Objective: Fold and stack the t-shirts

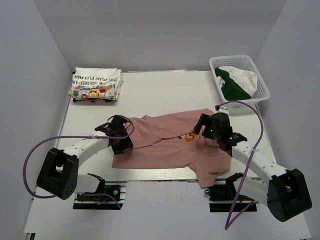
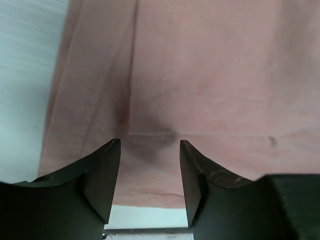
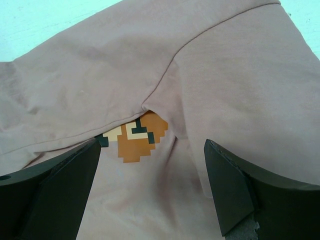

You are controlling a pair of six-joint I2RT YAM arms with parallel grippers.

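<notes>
Left gripper [image 2: 150, 145] and right gripper [image 3: 152, 145] both hang parted and empty over the dusty-pink shirt [image 1: 160, 147]. The shirt lies creased at the middle of the table [image 1: 165, 90], a folded flap half covering its orange pixel print [image 3: 135, 142]. Its long axis runs 9 to 3 o'clock, with one sleeve toward 5. The white shirt [image 1: 96, 84] sits folded at 11 o'clock.

free: bare table [image 1: 165, 90] at far centre, between folded white shirt [image 1: 95, 85] and basket [image 1: 239, 80] | blocked: middle, by spread pink shirt [image 1: 165, 145], left gripper [image 2: 150, 145], right gripper [image 3: 152, 145]
</notes>
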